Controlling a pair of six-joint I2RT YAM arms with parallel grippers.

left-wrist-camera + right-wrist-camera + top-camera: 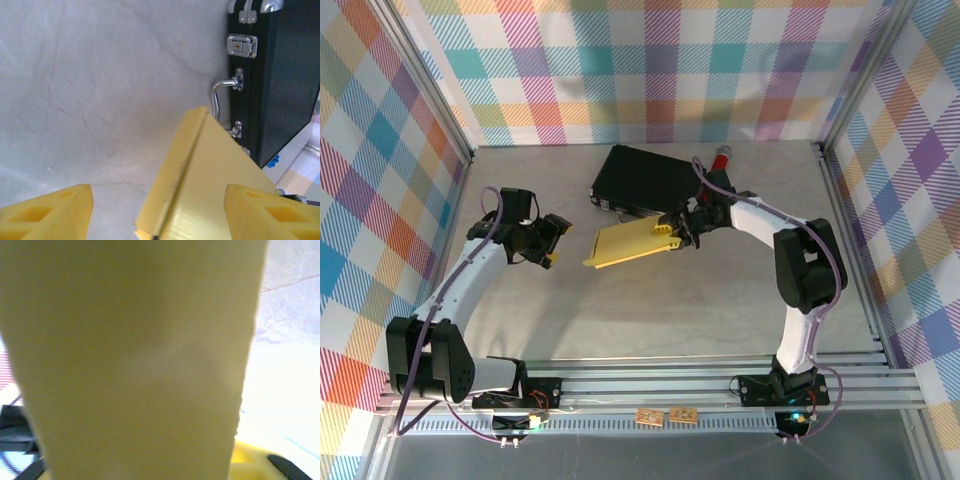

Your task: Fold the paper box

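The paper box (628, 243), a flat bright yellow sheet, hangs tilted just above the table's middle. My right gripper (678, 232) is shut on its right edge. In the right wrist view the paper box (135, 360) spreads blurred right in front of the lens and hides the jaws. My left gripper (552, 243) stands open just left of the sheet's left end. In the left wrist view a creased corner of the paper box (200, 180) reaches in between the yellow fingers (50, 212), touching neither.
A black hard case (645, 180) lies behind the sheet, its latches and handle (222, 92) facing the left gripper. A small red-capped object (722, 158) sits by the case's right end. Checked walls enclose the table, and an aluminium rail (670, 385) runs along the near edge.
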